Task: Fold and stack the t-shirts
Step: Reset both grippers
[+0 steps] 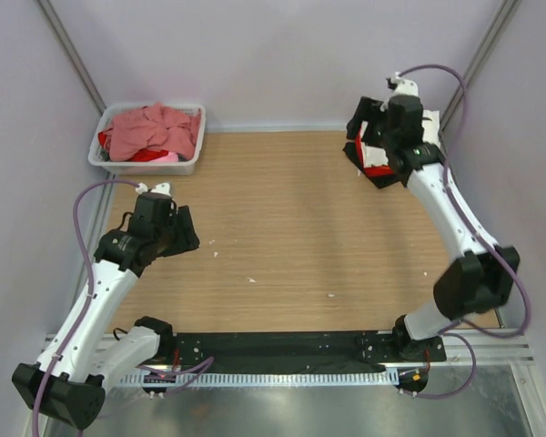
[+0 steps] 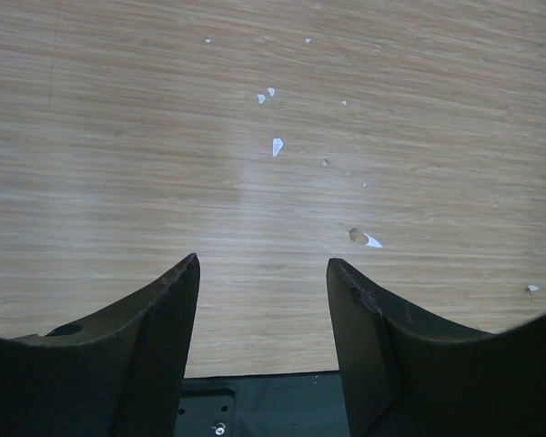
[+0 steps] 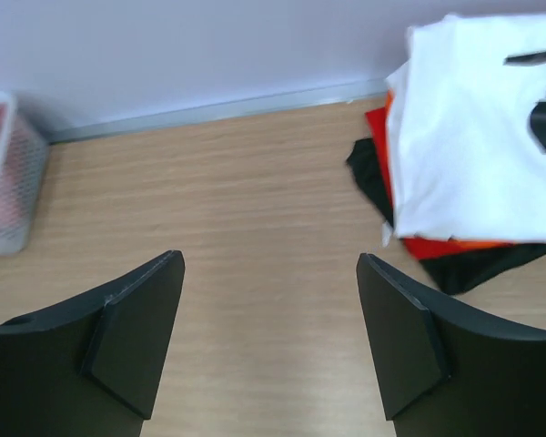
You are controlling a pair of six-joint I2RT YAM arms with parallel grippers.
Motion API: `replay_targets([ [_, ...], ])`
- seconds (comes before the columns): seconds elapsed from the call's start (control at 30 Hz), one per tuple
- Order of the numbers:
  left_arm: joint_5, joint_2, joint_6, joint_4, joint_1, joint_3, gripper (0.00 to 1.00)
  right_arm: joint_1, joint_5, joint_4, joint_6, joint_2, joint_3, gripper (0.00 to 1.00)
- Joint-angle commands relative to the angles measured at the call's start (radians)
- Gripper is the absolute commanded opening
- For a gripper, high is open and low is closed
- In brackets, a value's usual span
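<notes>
Found the stack of folded soft cloth t-shirts (image 3: pixel 455 182) at the far right corner of the pale wooden tabletop (image 1: pixel 282 237): a large white shirt (image 3: pixel 473 127) on top, a red-orange layer (image 3: pixel 437 246) under it, and a black shirt (image 3: pixel 368 171) lowest, poking out at the edges. Could not count the layers. Lost the stack's right side past the frame edge in the right wrist view, and most of it under the arm from above. Saw the right gripper (image 3: pixel 270 259) close by the stack, jaws spread wide, gripping nothing. Noted a dark blurred shape (image 3: pixel 541 127) over the white shirt, too smeared to name. Found more crumpled shirts (image 1: pixel 150 132), dusty-pink and red, heaped in the white translucent plastic tub (image 1: pixel 141 167) at the far left corner; could not tell how many. Saw the left gripper (image 2: pixel 262 264) over bare wood at the near left, well apart from all cloth, jaws partly open and empty, with small white specks (image 2: pixel 277 146) scattered on the boards ahead.
</notes>
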State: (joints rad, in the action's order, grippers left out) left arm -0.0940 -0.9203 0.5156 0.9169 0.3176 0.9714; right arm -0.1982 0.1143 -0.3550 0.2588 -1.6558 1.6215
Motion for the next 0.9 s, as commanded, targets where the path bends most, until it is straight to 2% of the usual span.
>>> replay_targets([
  [0.0,-0.029,0.023,0.001,-0.023,-0.006,0.004,0.60,0.008,-0.196,0.118,0.120,0.245,-0.302,0.83],
  [0.07,-0.036,0.029,0.000,-0.020,-0.006,0.012,0.62,0.000,-0.328,0.219,0.260,0.341,-0.449,0.84],
  [0.1,-0.044,0.032,0.001,-0.015,-0.006,0.012,0.66,-0.007,-0.367,0.313,0.320,0.425,-0.585,0.85],
  [0.13,-0.052,0.037,0.006,-0.019,-0.006,0.010,0.71,-0.027,-0.428,0.347,0.359,0.456,-0.648,0.87],
  [0.17,-0.078,0.043,0.012,-0.016,-0.008,0.015,0.85,-0.090,-0.442,0.413,0.390,0.491,-0.707,0.89],
  [0.23,-0.117,0.046,0.026,-0.009,-0.006,0.027,0.99,-0.179,-0.382,0.404,0.387,0.565,-0.825,0.97],
  [0.3,-0.157,0.038,0.032,0.000,-0.008,0.059,1.00,-0.295,-0.309,0.361,0.384,0.635,-0.894,0.98],
  [0.4,-0.165,0.017,0.057,-0.006,-0.008,0.107,1.00,-0.378,-0.237,0.361,0.407,0.718,-0.991,0.98],
  [0.53,-0.246,-0.020,0.069,-0.013,-0.008,0.179,1.00,-0.391,-0.190,0.361,0.428,0.870,-1.091,0.99],
  [0.67,-0.311,-0.035,0.057,-0.018,-0.008,0.243,1.00,-0.391,-0.147,0.361,0.421,0.950,-1.156,1.00],
  [0.87,-0.420,-0.017,-0.003,-0.067,-0.008,0.318,1.00,-0.391,-0.146,0.381,0.412,0.973,-1.213,0.98],
])
